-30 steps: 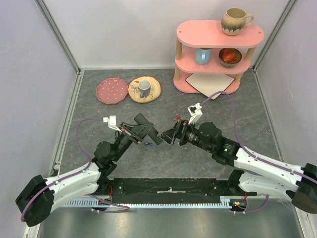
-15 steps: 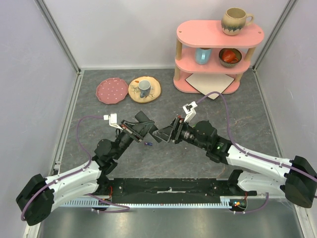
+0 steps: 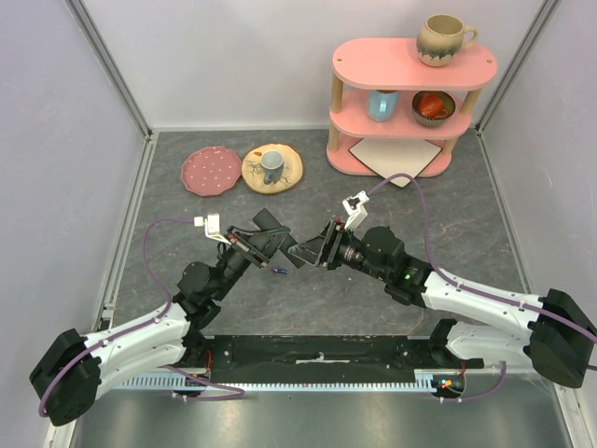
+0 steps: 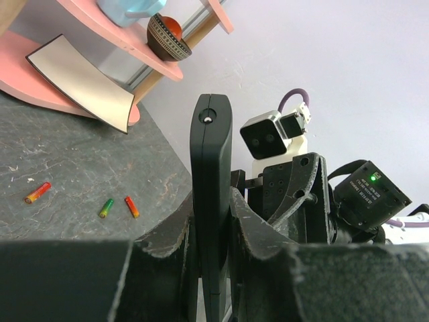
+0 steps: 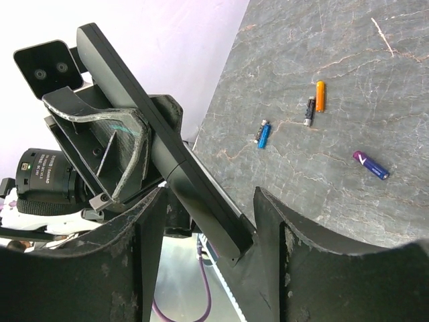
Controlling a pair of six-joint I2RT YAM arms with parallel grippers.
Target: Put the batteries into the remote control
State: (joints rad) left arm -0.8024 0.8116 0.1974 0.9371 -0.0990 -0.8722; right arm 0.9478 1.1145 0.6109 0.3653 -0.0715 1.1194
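Observation:
My left gripper (image 3: 265,241) is shut on the black remote control (image 3: 280,241) and holds it on edge above the table; in the left wrist view the remote (image 4: 212,168) stands clamped between my fingers (image 4: 171,231). My right gripper (image 3: 308,252) is open, its jaws on either side of the remote's lower end (image 5: 201,201), which rests against one finger (image 5: 268,221). Batteries lie loose on the table: orange (image 5: 320,96), black (image 5: 310,111), blue (image 5: 263,134), purple (image 5: 371,165), and green (image 4: 106,208) with two red-orange ones (image 4: 132,206) (image 4: 37,193). One blue battery (image 3: 279,272) lies under the grippers.
A pink three-tier shelf (image 3: 410,103) with mugs and a bowl stands at the back right, a white sheet (image 3: 395,154) on its base. A pink plate (image 3: 211,171) and a yellow plate (image 3: 287,173) with a mug sit at the back left.
My right gripper has moved left, up to the remote, and its open jaws now straddle the remote's end. The left gripper has kept its hold almost still.

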